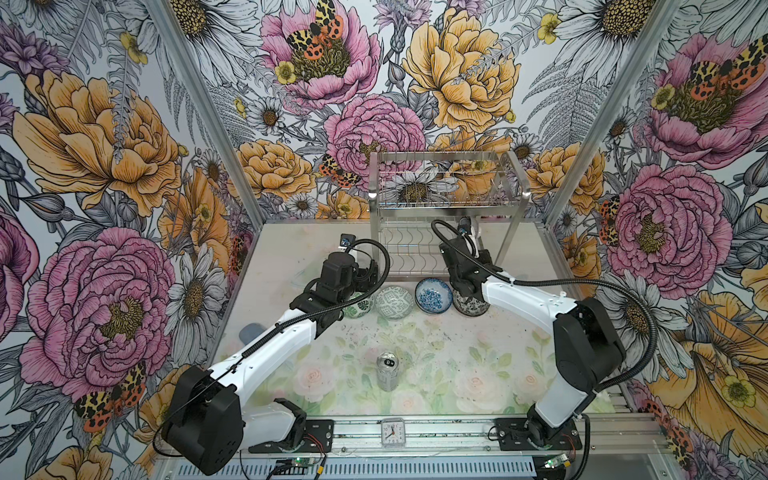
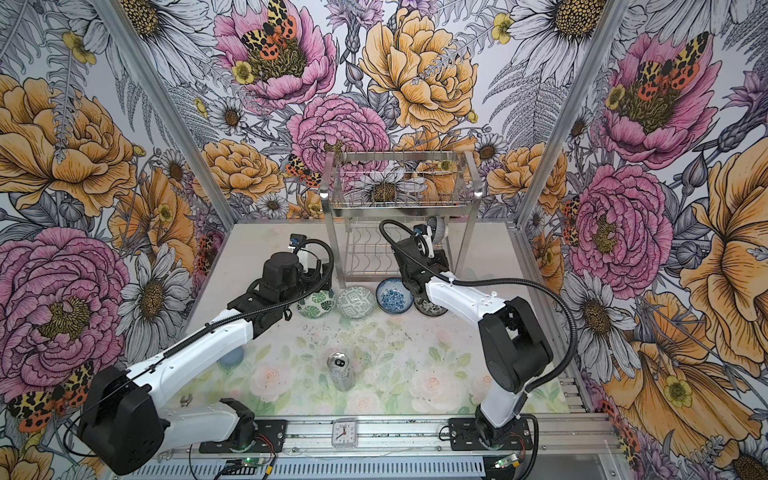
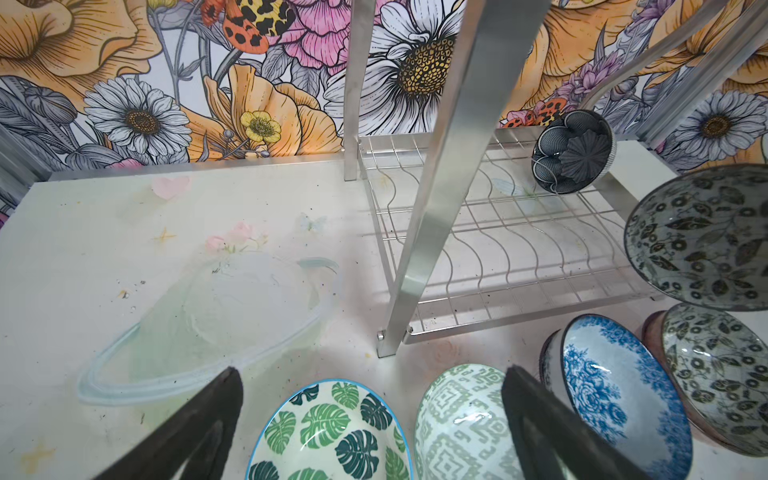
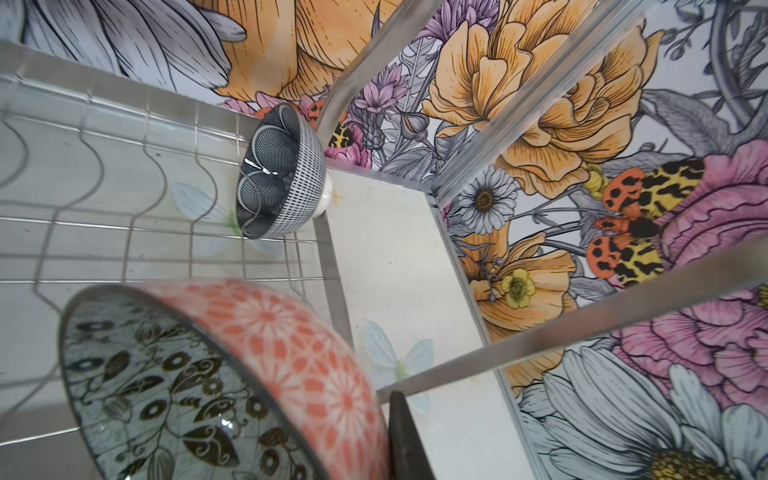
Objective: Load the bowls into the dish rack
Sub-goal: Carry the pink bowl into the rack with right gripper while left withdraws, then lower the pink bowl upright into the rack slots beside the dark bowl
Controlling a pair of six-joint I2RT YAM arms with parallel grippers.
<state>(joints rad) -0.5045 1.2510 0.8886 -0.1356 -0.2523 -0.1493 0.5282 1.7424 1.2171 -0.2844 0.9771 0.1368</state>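
- Done so far: one black-and-white bowl [image 4: 278, 174] stands on edge in the dish rack [image 1: 446, 210], lower tier, far right corner.
- In hand: my right pincer [image 4: 386, 424] is clamped on the rim of the pink-sided bowl [image 4: 291, 345]. It's tilted over the lower wavy wires; I can't tell if it touches them. I judge it not seated yet.
- Left to load: four in a row on the table just in front of the rack: leaf-print bowl [image 3: 328, 432], green geometric bowl [image 3: 457, 424], blue floral bowl [image 3: 615, 399], grey-leaf bowl [image 3: 723, 374].
- I see nothing in the upper basket.
- My left pincer [image 3: 372, 374]: jaws wide apart, holding nothing, hovering over the leaf-print bowl's rim.
- Edges: the rack's front leg [image 3: 440, 187] stands just beyond my left pincer. The upper basket roofs the lower tier, so entry has to be low and from the front.
- Room: the slots left of the held bowl are free. The row bowls are packed close, so there's little finger room between them.
- The can [image 1: 387, 371] is well apart and no obstacle.
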